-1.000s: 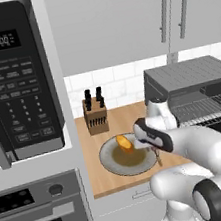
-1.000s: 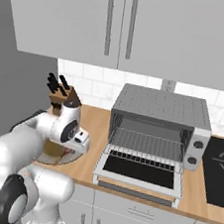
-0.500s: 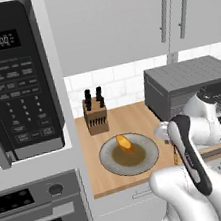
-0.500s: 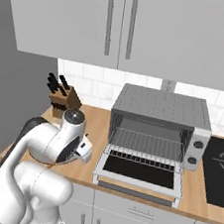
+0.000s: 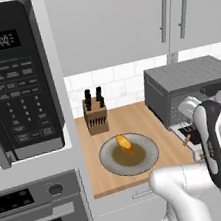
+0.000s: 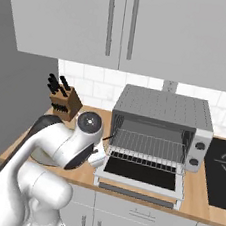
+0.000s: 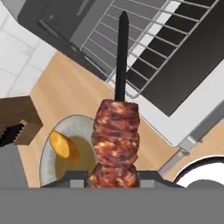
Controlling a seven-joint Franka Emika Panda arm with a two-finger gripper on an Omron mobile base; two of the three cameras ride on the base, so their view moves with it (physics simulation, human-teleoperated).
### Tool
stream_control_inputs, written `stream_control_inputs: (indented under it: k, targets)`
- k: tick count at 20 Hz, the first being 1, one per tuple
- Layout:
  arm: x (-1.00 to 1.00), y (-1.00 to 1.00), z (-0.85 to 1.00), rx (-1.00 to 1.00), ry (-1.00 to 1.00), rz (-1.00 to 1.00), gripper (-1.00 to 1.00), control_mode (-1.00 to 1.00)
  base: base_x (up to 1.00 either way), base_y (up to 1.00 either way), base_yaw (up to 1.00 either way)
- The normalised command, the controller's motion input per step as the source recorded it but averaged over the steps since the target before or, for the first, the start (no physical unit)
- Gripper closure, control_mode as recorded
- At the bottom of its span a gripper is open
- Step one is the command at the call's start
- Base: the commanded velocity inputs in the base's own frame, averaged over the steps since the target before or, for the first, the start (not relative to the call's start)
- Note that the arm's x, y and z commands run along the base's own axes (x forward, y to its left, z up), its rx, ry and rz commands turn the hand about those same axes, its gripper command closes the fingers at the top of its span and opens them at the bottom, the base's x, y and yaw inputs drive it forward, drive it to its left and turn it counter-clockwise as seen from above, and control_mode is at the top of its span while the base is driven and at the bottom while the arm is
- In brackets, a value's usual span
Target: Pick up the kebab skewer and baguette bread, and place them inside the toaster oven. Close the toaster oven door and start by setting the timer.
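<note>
Since the picture from a second ago, the arm has swung away from the plate [image 5: 106, 159] and over to the open front of the toaster oven [image 6: 162, 107], and it has taken the kebab skewer [image 7: 115, 144] with it. Back then the pincer was down over the plate; now the pincer [image 7: 114, 178] is squeezed tight on the kebab skewer, with brown meat chunks sitting right above its tips and the dark thin stick pointing up toward the wire rack [image 7: 144, 39]. From the left side, the pincer is hard to make out beside the oven's open mouth, where a small bit of the skewer shows. The toaster oven door [image 6: 142, 175] hangs open, folded down flat in front of the oven, and its dark glass faces up. The wire rack inside the oven has no food on it. The baguette bread [image 5: 123, 142] lies on the plate, which sits on the wooden table [image 5: 134, 116] just in front of the knife block [image 5: 95, 116]. Dark knife handles stick up out of that block. On the big black microwave [image 5: 14, 79] a small lit screen shows some digits, but they are too fuzzy to read, and the words on its buttons are too small to read as well.
</note>
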Motion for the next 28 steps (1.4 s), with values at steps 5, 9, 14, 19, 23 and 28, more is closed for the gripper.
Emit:
stream_control_inputs:
  k: [5,9,14,19,23,28]
  targets:
    - [0.2,-0.77,0.0,0.0,-0.06,-0.37,1.0,-1.0,0.0,0.0,0.0]
    - [0.4,-0.71,0.0,0.03,-0.11,-0.29,1.0,-1.0,0.0,0.0,0.0]
    - [0.32,-0.38,0.0,0.14,-0.17,-0.21,1.0,-1.0,0.0,0.0,0.0]
    - [0.44,-0.69,0.03,0.17,0.01,-0.07,1.0,-1.0,0.0,0.0,0.0]
    - [0.33,-0.49,0.08,0.12,0.04,0.0,1.0,-1.0,0.0,0.0,0.0]
    - [0.33,-0.02,-0.27,0.09,0.01,0.0,1.0,-1.0,0.0,0.0,0.0]
